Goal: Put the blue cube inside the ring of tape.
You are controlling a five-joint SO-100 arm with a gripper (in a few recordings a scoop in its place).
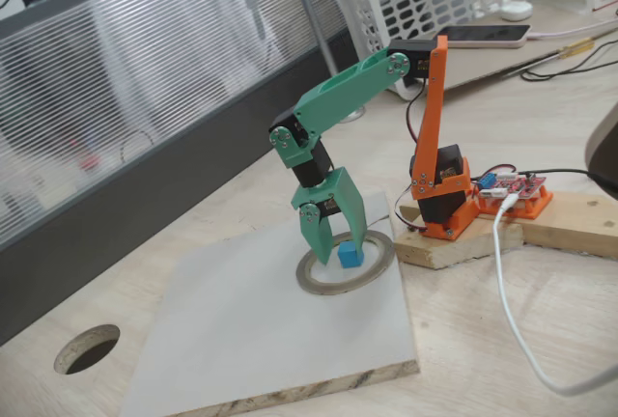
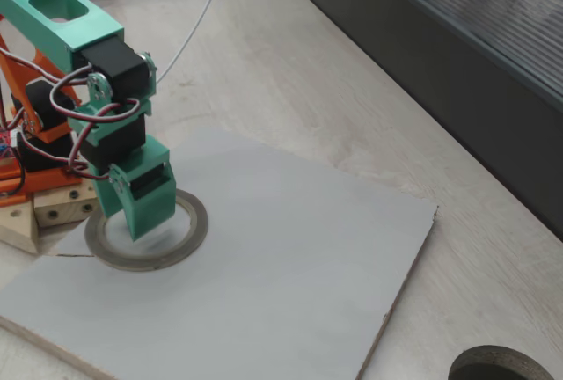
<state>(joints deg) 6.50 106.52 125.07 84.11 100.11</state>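
Note:
The blue cube rests on the white board inside the ring of tape, toward its right side. My green gripper points straight down over the ring, open, with a finger on each side of the cube's top; whether a finger touches the cube is unclear. In the other fixed view the gripper stands over the ring of tape and its green body hides the cube.
The ring lies near the corner of a white board on the wooden table. The arm's orange base sits on a wooden block with a red circuit board and a white cable. A round hole is cut in the tabletop.

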